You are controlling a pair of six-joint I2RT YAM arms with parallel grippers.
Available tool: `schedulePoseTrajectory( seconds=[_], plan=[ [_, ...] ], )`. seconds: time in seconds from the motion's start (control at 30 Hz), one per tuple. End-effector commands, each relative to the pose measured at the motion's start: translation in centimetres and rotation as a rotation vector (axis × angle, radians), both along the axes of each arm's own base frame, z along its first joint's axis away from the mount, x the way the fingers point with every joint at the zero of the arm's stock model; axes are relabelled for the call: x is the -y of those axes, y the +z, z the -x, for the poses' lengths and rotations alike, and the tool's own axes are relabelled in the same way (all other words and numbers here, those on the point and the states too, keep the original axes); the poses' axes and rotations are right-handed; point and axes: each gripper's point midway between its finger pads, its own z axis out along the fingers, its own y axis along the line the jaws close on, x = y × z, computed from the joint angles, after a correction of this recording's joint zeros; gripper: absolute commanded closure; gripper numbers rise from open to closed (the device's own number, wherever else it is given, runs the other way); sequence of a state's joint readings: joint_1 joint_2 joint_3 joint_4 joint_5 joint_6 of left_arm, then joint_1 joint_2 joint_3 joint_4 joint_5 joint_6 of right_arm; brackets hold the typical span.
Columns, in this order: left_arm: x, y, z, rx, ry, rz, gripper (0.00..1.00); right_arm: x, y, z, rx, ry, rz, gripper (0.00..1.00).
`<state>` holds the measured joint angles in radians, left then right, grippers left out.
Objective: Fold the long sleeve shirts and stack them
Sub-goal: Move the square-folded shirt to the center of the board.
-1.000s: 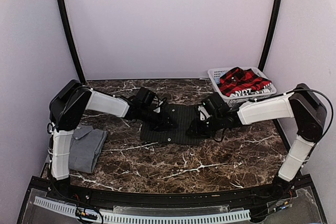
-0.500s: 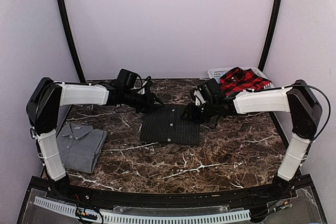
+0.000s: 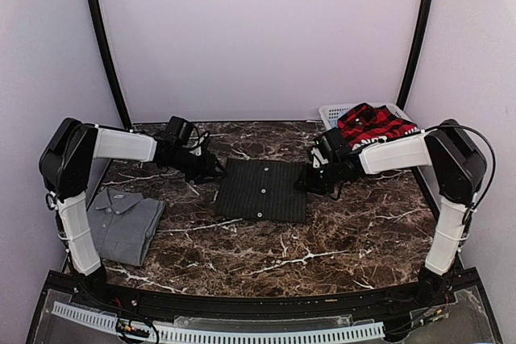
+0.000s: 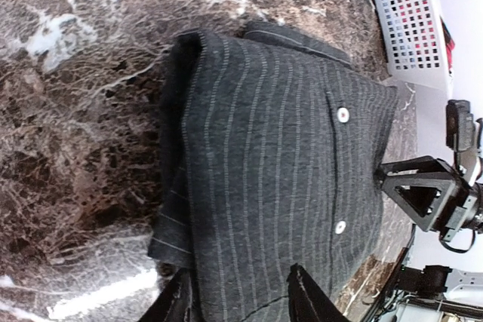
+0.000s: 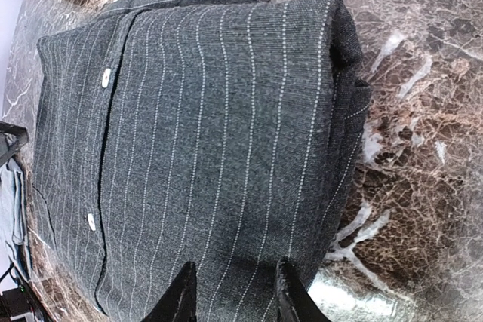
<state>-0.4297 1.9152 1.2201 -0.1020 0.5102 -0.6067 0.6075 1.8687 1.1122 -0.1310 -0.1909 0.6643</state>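
The middle shirt (image 3: pixel 262 191) lies flat at the centre of the worktop (image 3: pixel 339 239). The left end effector (image 3: pixel 211 171) sits at the shirt's 10 o'clock, the right end effector (image 3: pixel 309 181) at its 3 o'clock (each right by the cloth's edge). A second shirt (image 3: pixel 125 221) lies at the worktop's 8 o'clock corner. The basket (image 3: pixel 329 114) stands at 2 o'clock, with a third shirt (image 3: pixel 371 125) in it.
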Motion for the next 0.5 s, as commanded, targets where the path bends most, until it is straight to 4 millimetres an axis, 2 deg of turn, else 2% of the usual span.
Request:
schedulePoseTrajectory(
  seconds=[0.0, 0.2, 0.47],
  plan=[
    [-2.0, -2.8, 0.8, -0.042, 0.014, -0.112, 0.55, -0.3, 0.0, 0.1, 0.013, 0.023, -0.007, 0.68],
    [-2.0, -3.6, 1.4, -0.061, -0.008, -0.112, 0.47, -0.2, -0.2, 0.1, 0.01, 0.025, 0.005, 0.68],
    [-1.7, -5.0, 2.3, -0.108, -0.022, -0.12, 0.51, -0.1, -0.2, -0.1, 0.018, 0.024, 0.012, 0.68]
  ],
)
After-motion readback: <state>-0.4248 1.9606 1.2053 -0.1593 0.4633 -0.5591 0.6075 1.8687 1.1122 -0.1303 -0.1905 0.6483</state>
